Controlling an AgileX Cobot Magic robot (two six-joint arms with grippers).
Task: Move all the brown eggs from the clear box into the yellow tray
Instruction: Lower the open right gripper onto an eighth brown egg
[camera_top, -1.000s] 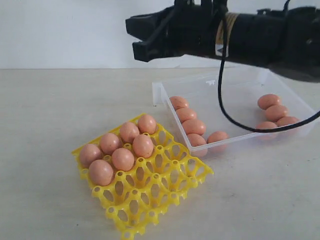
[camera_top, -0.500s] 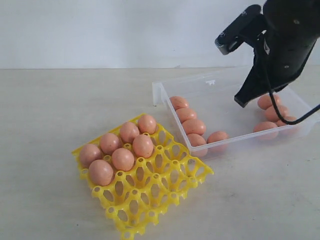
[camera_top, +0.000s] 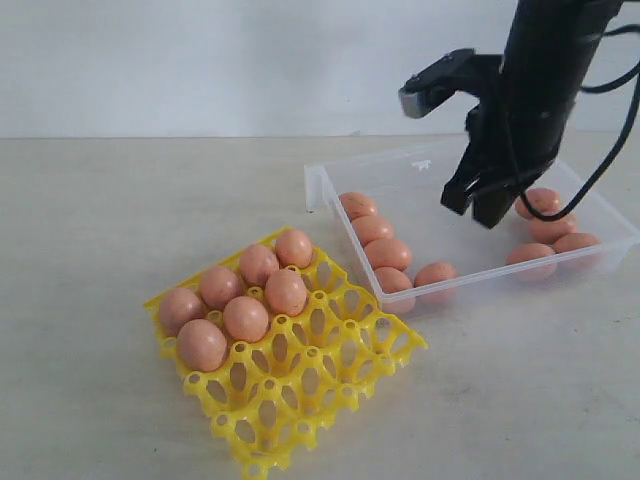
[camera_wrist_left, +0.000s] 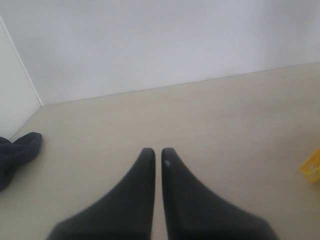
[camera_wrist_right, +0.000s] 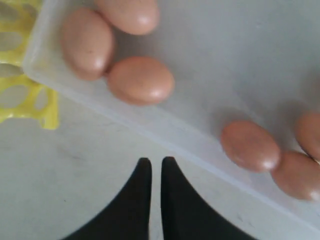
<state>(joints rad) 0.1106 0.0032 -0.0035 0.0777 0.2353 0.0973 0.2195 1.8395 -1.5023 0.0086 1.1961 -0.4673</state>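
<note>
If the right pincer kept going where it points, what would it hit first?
Likely the right pincer meets the shallow clear plastic box's bare floor, between its smooth brown oval eggs; depth is unclear.

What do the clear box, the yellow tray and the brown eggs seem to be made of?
The clear box looks like thin translucent plastic, slightly frosted: the eggs show through its wall. The yellow tray looks like moulded plastic with a light gloss: even bright colour, thin open lattice. The brown eggs have a smooth, softly shining surface; whether it is real shell or an imitation cannot be told.
</note>
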